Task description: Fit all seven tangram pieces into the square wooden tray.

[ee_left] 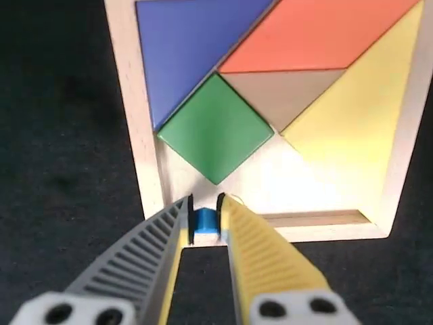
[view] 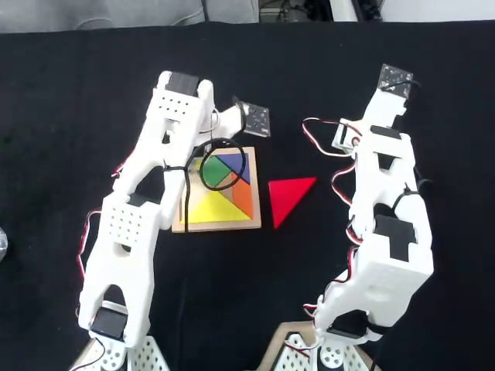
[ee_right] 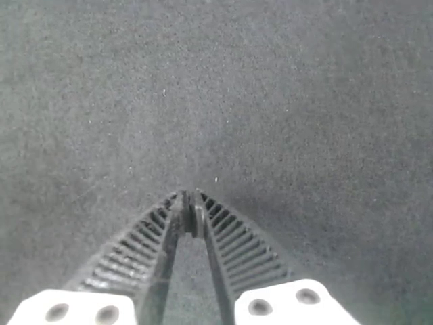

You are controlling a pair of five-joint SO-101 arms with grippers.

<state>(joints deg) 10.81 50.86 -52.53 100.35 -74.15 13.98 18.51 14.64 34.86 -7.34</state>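
While the small blue piece (ee_left: pixel 205 221) is clamped narrowly between the fingers of the left gripper (ee_left: pixel 204 203), treat the step in hand as insertion of the sixth piece. The piece hangs at the rim of the wooden tray (ee_left: pixel 128 101), just beside the one bare pocket. You cannot tell from these views whether it touches the rim. That pocket lies between the green square (ee_left: pixel 216 132) and the yellow triangle (ee_left: pixel 358 128). The large blue triangle (ee_left: pixel 186 47), the orange piece (ee_left: pixel 318 34) and the tan triangle (ee_left: pixel 284 95) are seated beyond them.

For the next move, carry the blue piece inward over the pocket. Turn it until its edges run parallel to its neighbours, lower it flat, then release. Expect a tight fit, since a tilted piece is likely to ride up on the green square.

The red triangle (view: pixel 290 199) lies on the bench (view: pixel 325 255) just beside the tray and is not yet placed. The right gripper (ee_right: pixel 189 203) sits over bare bench, well apart, with its fingers closed on nothing.
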